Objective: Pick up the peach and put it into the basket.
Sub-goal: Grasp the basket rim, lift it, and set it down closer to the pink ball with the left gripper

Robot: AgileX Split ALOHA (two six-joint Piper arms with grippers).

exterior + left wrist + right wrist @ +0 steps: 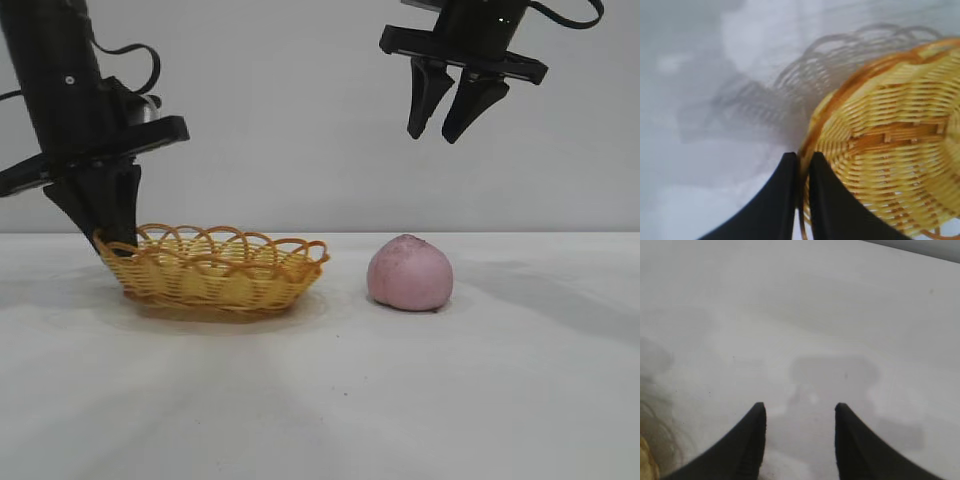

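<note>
While I watch from the exterior view, my left gripper (112, 235) is clamped on the basket (215, 270) at its rim end toward the table's (320, 400) left edge; the peach (410, 272) sits on the table just beside the basket's other end, outside it. My right gripper (456, 115) hangs high above the peach, jaws parted and empty. From the left wrist, the fingers (782, 200) pinch the orange rim. From the right wrist, spread fingers (752, 440) frame bare table.
</note>
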